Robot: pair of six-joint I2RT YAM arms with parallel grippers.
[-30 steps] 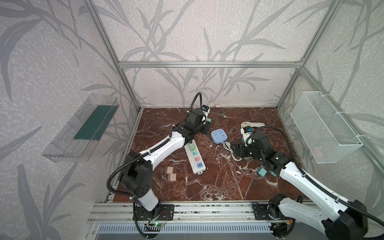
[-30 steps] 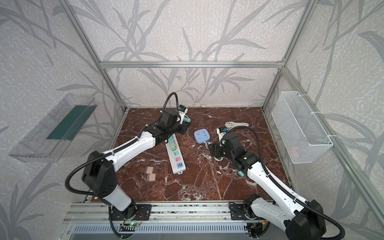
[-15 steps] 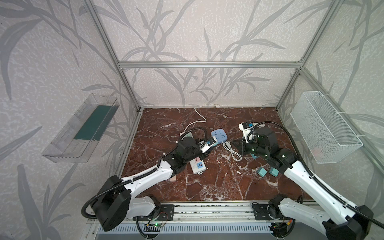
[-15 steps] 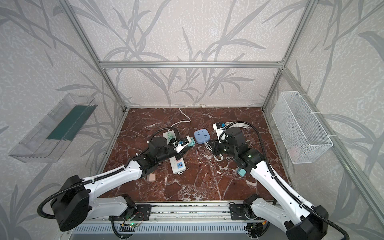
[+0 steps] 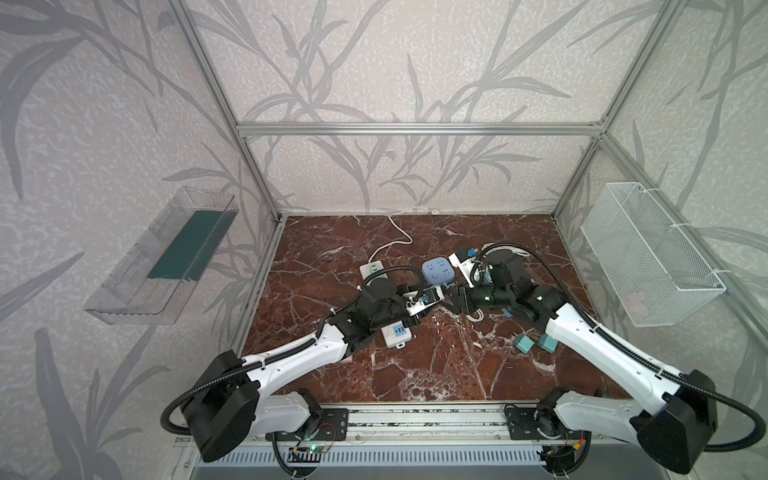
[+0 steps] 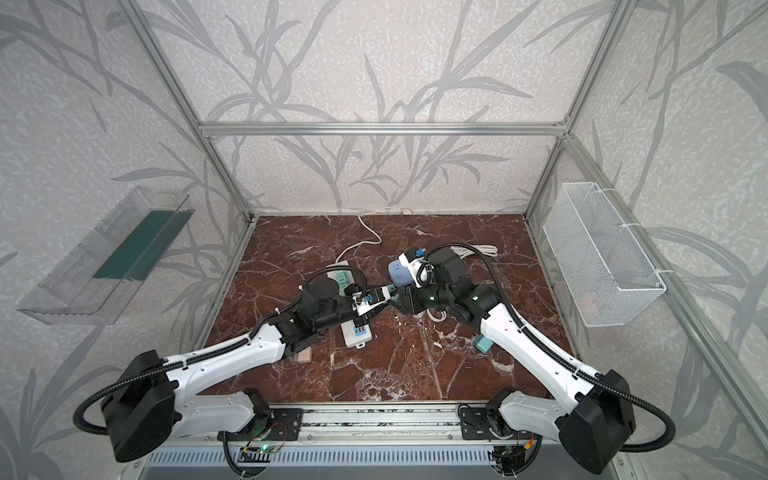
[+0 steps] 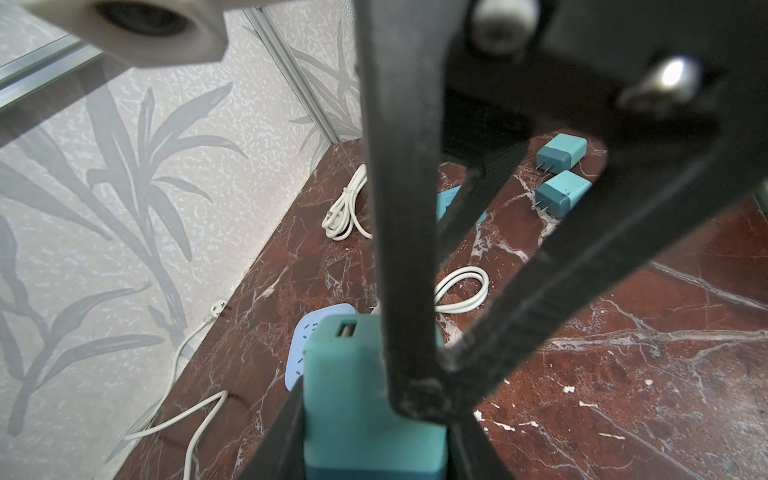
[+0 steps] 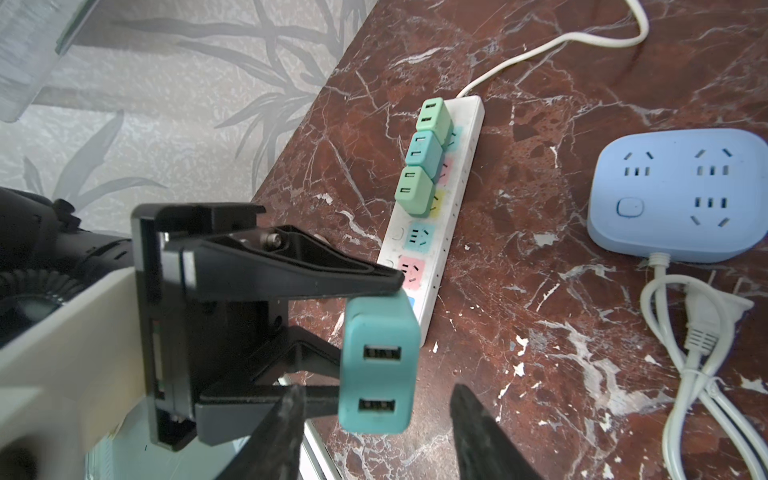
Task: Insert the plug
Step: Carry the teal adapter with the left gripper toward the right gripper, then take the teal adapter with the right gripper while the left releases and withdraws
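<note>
My left gripper [image 7: 374, 428] is shut on a teal plug [image 7: 357, 386] with two USB ports, held above the table's middle. The right wrist view shows the plug [image 8: 380, 361] end-on, pinched between the left gripper's black fingers [image 8: 291, 270]. My right gripper [image 8: 376, 388] faces it, open, with its jaws on either side of the plug's free end and a gap on one side. In both top views the left gripper [image 5: 430, 296] and right gripper [image 5: 452, 300] meet tip to tip. The white power strip [image 8: 457, 174] lies below, carrying three plugs [image 8: 424, 153].
A blue socket hub [image 5: 435, 272] sits just behind the grippers. Two loose teal plugs [image 5: 535, 344] lie under the right arm. A coiled white cable [image 8: 698, 332] lies beside the hub. A wire basket [image 5: 648, 257] hangs on the right wall and a clear shelf [image 5: 162, 257] on the left.
My left gripper came from the strip's far end to the table's middle with the plug in it. The right gripper moved left to meet it, jaws now flanking the plug.
</note>
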